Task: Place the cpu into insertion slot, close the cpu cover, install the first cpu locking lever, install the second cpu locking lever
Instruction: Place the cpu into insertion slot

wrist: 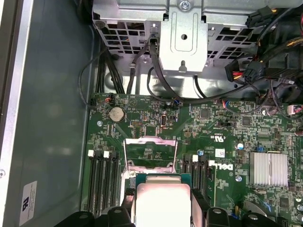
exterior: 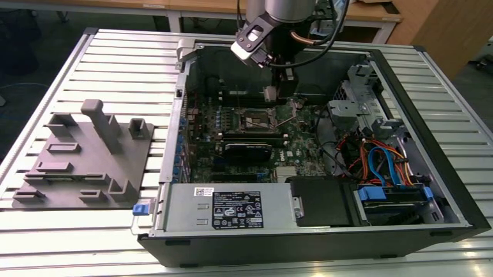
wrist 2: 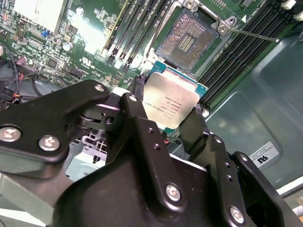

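Second wrist view: gripper (wrist 2: 166, 118) was clamped on the cpu (wrist 2: 173, 100), one finger on each of two opposite edges. Metal lid faced the camera and the chip sat flat between the fingers. My read: an edge grip keeps the contact side untouched and leaves the underside free to drop straight in.

The cpu was not seated. It hung above the board, just beside the insertion slot (wrist 2: 187, 40), and the pin field of that recess was fully exposed and bare.

In the first wrist view the cpu cover (wrist: 150, 140) stood swung up off the socket, board visible through its window. Probably left open so nothing blocks the recess. One locking lever (wrist 2: 251, 34) showed as a thin rod angled out away from the socket corner, unlatched, which fits the cover being free. I couldn't make out a second lever.

Counts:
- cpu: 1, in the fingers
- insertion slot: 1, empty
- cpu cover: 1, open
- lever: 1 clearly seen
- memory slots (wrist: 102, 182): banks on both sides of the socket, looked like about 4 per side, not certain
- coin cell (wrist: 116, 113): 1
- finned heat sink (wrist: 269, 169): 1

The exterior view had the arm reaching down into the open computer case (exterior: 431, 190), lying on its side on the slatted table (exterior: 115, 57). One grey fixture plate (exterior: 85, 156) sat on the exterior view's left, well apart from the work.
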Controlling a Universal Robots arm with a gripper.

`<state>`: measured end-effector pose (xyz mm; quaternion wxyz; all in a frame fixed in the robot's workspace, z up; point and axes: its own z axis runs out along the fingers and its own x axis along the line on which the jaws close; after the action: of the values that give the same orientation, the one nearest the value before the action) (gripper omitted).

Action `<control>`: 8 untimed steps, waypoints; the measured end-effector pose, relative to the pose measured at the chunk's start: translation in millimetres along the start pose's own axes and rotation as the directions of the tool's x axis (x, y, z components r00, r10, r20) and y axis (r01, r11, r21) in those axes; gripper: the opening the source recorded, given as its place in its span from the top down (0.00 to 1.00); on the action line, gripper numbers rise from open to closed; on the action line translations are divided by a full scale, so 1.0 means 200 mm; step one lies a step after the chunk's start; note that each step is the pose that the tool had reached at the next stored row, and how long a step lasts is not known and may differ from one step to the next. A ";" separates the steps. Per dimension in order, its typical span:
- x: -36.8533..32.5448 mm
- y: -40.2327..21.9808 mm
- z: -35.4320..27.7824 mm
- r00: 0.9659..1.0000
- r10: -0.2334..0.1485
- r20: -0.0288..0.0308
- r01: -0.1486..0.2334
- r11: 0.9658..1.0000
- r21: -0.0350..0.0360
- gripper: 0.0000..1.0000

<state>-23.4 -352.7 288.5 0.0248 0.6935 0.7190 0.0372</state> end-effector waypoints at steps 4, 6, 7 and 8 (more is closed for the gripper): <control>0.000 -0.001 0.012 1.000 0.000 0.000 0.000 1.000 0.000 0.45; 0.000 -0.002 0.018 1.000 0.000 0.000 0.000 1.000 0.000 0.45; 0.000 -0.002 0.021 1.000 0.000 0.000 0.000 1.000 0.001 0.45; 0.000 -0.003 0.025 1.000 0.000 0.000 0.000 1.000 0.001 0.45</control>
<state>-23.5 -352.7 283.5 0.0245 0.6936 0.7190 0.0367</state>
